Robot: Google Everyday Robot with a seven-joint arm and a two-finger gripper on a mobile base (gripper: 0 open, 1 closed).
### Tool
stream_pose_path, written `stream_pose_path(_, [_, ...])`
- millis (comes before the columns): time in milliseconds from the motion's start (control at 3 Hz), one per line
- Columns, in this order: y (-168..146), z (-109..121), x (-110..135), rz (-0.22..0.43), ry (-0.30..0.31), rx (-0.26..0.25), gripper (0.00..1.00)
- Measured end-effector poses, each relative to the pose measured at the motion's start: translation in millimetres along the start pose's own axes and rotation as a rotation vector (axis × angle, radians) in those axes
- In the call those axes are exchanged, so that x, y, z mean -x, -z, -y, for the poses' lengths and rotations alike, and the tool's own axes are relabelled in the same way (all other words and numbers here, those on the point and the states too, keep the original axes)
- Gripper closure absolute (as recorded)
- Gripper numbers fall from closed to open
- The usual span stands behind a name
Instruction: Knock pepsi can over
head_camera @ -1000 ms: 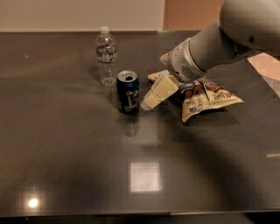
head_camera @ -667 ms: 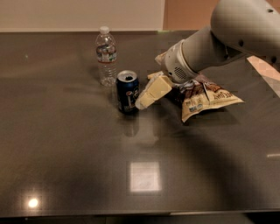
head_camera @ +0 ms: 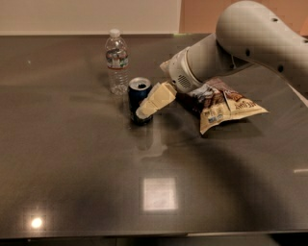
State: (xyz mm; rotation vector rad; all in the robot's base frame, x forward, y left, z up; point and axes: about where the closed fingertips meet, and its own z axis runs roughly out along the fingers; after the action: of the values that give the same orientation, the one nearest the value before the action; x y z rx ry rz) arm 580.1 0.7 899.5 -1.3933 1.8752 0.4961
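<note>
1. Since a moment ago the arm has swung leftward, and the cream-coloured gripper (head_camera: 144, 111) that stood just beside the small dark blue aluminium pepsi can (head_camera: 135, 99) now has a fingertip in front of the can, overlapping its face.
2. The can has not shifted. It stands upright on the table (head_camera: 72, 168), silver top open to the ceiling, just in front and to the right of the taller clear plastic water bottle (head_camera: 117, 61).
3. The fingers (head_camera: 156, 98) are spread wide open, grasping nothing (a shove needs no grip, I'd say).
4. So the reach is still under way, and the knock itself is still to come. I judge a sideways push to the left is what remains.
5. A crumpled brown and white snack bag (head_camera: 226, 103) lies under the arm's elbow, well right of the can.
6. The table is a dark, glossy slab, mirroring a square ceiling light (head_camera: 159, 193) and a small bright spot (head_camera: 35, 222) near the front edge.
7. Behind it are a pale wall (head_camera: 72, 14) and an orange-tan panel (head_camera: 202, 14).
</note>
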Motion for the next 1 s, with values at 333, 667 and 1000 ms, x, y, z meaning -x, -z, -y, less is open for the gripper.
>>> stream_pose_path(333, [-8.7, -5.0, 6.7, 0.017, -0.005, 0.015, 0.0])
stream_pose_path(667, [-15.1, -10.4, 10.6, 0.022, -0.011, 0.033, 0.18])
stream_pose_path(1000, [-19.2, -14.0, 13.7, 0.022, -0.011, 0.049, 0.41])
